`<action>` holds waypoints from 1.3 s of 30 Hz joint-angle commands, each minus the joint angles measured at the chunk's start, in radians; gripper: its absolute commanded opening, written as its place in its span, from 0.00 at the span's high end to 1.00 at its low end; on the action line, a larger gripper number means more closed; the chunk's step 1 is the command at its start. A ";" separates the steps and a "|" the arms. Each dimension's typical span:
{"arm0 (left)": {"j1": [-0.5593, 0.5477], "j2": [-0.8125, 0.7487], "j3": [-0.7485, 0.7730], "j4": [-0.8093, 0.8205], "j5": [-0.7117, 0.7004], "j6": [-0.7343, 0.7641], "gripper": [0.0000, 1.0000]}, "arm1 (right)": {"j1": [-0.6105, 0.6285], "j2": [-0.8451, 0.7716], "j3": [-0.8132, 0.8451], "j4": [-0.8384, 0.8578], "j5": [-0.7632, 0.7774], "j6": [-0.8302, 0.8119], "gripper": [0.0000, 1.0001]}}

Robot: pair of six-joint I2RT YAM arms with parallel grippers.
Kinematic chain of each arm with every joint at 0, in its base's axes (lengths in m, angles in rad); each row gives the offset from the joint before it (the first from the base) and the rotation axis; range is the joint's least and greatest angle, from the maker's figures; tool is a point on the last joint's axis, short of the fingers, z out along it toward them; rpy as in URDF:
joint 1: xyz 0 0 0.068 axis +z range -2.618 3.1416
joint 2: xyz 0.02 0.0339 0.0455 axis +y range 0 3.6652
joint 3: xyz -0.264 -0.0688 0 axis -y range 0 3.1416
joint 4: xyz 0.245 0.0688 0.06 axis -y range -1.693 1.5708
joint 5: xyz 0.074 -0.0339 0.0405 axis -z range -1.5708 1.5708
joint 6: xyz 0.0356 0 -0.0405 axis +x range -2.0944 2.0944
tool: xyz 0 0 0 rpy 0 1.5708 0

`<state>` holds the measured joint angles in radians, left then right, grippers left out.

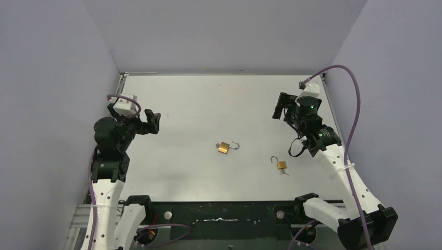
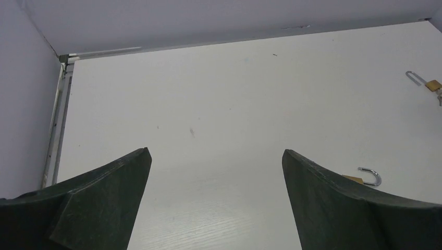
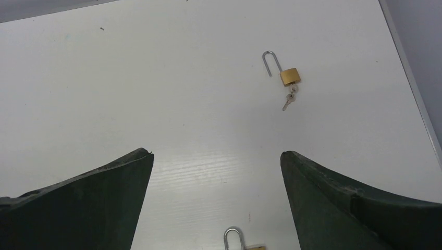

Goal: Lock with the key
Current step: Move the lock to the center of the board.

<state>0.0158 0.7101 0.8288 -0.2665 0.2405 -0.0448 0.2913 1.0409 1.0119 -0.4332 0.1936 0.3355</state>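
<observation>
Jaws of left gripper (image 2: pixel 216 151) and right gripper (image 3: pixel 216 152) wide apart, empty.

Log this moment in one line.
left end effector open | right end effector open | larger brass padlock shackle open | smaller brass padlock shackle open, silver key at base

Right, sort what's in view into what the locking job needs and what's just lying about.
Needed:
small padlock, shackle open
key stuck in its base
left claw and right claw, both open

Lying about, probably:
larger padlock, also open, a key seen in it
purple cable on the right arm
</observation>
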 commanded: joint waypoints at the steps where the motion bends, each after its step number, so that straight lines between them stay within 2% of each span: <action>1: 0.006 0.024 0.059 -0.006 0.050 0.000 0.03 | 0.005 0.001 0.029 -0.004 0.018 0.024 0.00; 6: 0.008 0.105 0.252 -0.146 0.287 -0.033 0.03 | 0.003 0.027 0.032 -0.042 -0.100 -0.012 0.00; 9: 0.008 0.147 0.385 -0.250 0.588 0.021 0.03 | 0.016 0.063 0.034 -0.056 -0.173 -0.037 0.00; 12: 0.008 0.198 0.464 -0.294 0.956 0.015 0.03 | 0.144 0.138 0.107 -0.178 0.019 -0.018 0.00; 13: 0.006 0.211 0.472 -0.280 0.993 -0.011 0.03 | 0.220 0.162 0.123 -0.227 0.139 0.014 0.00; 15: 0.007 0.219 0.450 -0.207 0.991 -0.090 0.03 | 0.281 0.187 0.130 -0.322 0.196 0.096 0.01; 17: 0.010 0.200 0.428 -0.193 0.945 -0.097 0.03 | 0.298 0.166 0.096 -0.403 0.180 0.244 0.09; 19: 0.011 0.175 0.415 -0.237 0.889 -0.057 0.03 | 0.299 0.080 0.027 -0.461 0.137 0.345 0.29; 20: 0.011 0.157 0.405 -0.251 0.860 -0.040 0.03 | 0.299 0.052 -0.009 -0.490 0.115 0.384 0.43; 21: 0.011 0.146 0.390 -0.253 0.839 -0.033 0.03 | 0.299 0.008 -0.048 -0.521 0.087 0.422 0.49; 25: 0.010 0.139 0.320 -0.169 0.812 -0.073 0.03 | 0.299 -0.095 -0.201 -0.648 0.020 0.548 0.49; 30: 0.010 0.197 0.320 -0.123 0.819 -0.123 0.03 | 0.262 -0.165 -0.335 -0.605 0.014 0.665 0.49; 33: 0.010 0.210 0.328 -0.124 0.818 -0.124 0.03 | 0.209 -0.109 -0.379 -0.523 0.005 0.665 0.50; 39: 0.010 0.172 0.312 -0.138 0.802 -0.112 0.03 | 0.065 0.084 -0.416 -0.337 -0.048 0.559 0.53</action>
<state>0.0216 0.9264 1.1343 -0.4511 1.0428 -0.1562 0.4171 1.0389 0.6037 -0.9268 0.1722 0.9379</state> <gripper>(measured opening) 0.973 0.474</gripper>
